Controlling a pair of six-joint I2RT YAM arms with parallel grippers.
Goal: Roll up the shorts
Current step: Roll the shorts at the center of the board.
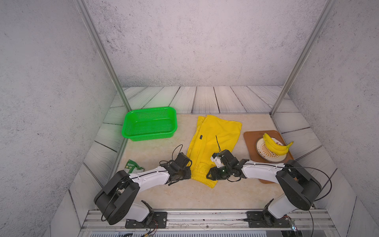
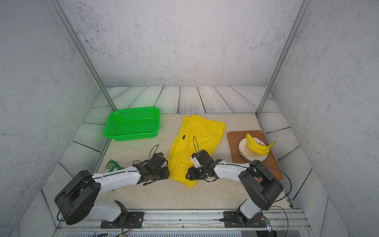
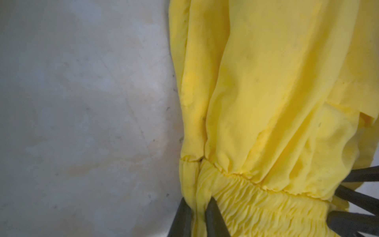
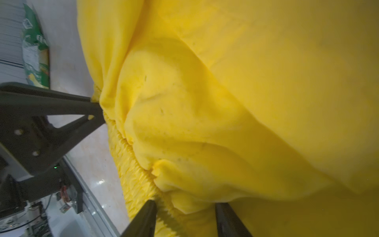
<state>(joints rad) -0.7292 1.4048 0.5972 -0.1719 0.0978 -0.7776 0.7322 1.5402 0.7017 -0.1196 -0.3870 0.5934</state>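
Observation:
The bright yellow shorts lie flat on the beige table in both top views, legs toward the back wall and the elastic waistband nearest the arm bases. My left gripper is at the waistband's left end, shut on a pinched fold of it. My right gripper is low over the waistband's right end. Its fingers stand apart with bunched waistband fabric between them. A small black label shows on the left leg. The drawstring is hidden.
A green basket stands back left. A green snack packet lies beside the left arm. A brown tray at the right carries a plate with bananas. Metal frame posts rise at the back corners.

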